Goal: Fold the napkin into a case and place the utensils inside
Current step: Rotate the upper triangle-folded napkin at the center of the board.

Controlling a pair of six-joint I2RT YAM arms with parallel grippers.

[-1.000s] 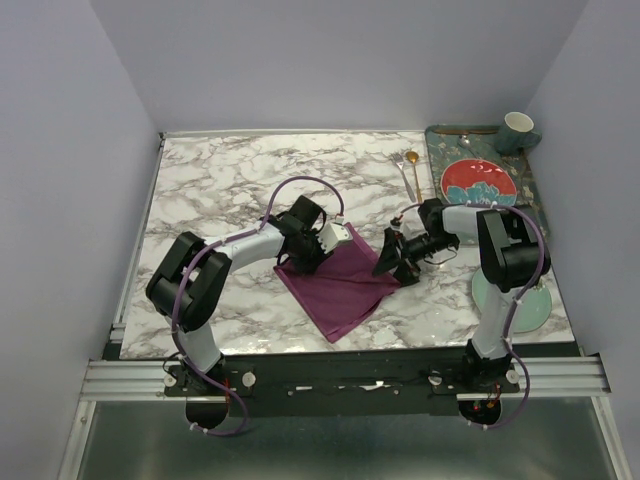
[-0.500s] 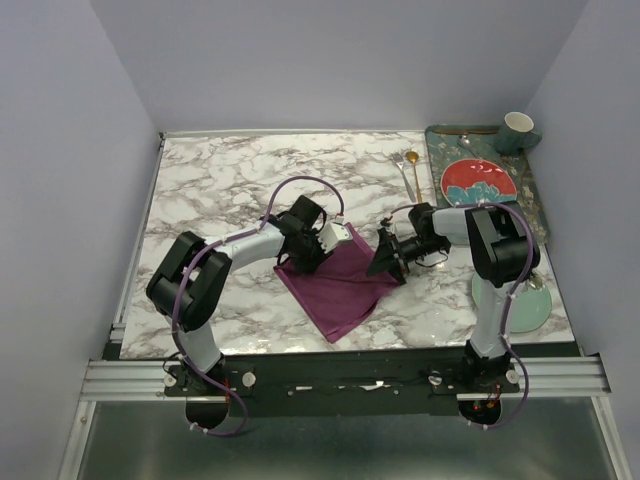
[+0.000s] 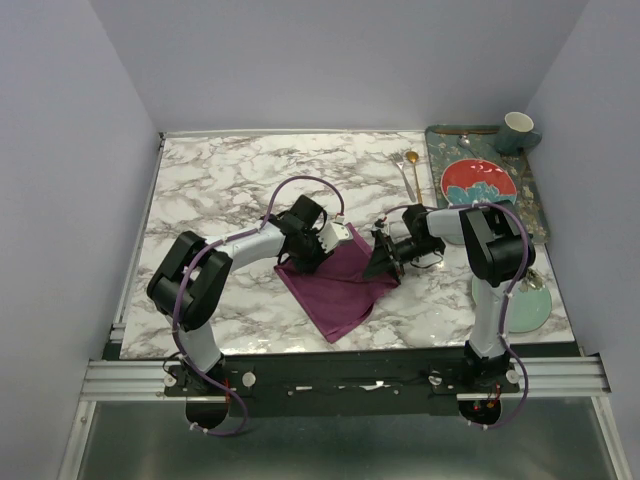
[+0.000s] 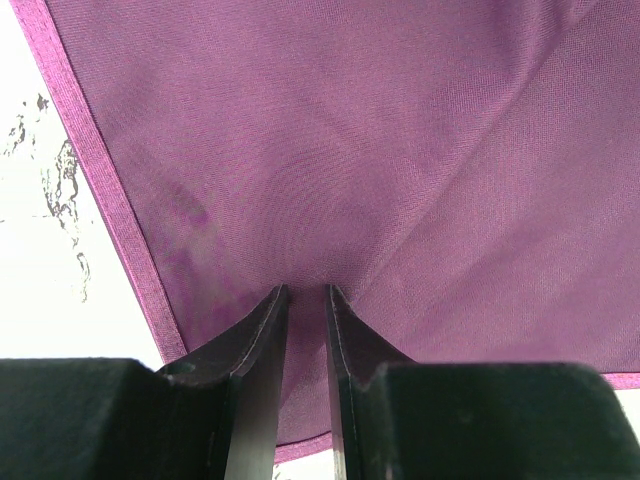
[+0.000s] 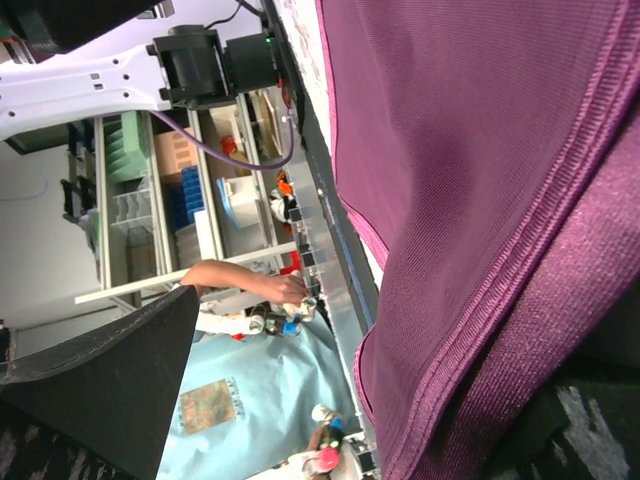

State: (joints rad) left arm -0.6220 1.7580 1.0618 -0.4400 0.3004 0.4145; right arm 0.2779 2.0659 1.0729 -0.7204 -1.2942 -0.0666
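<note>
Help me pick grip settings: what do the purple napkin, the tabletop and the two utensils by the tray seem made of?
Napkin: woven fabric, likely satin; fine weave, soft sheen, stitched hem and creases show.
Table: glossy marble look, grey veins on white; could be laminate.
Spoon: gold-toned metal, apparently.
Fork: silvery metal, thin; too small to tell more.

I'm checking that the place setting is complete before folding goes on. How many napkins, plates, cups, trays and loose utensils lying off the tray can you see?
napkin: 1
plates: 2, red plate and pale green plate
cup: 1
tray: 1
loose utensils: 2, fork and spoon
Total: 7
</note>
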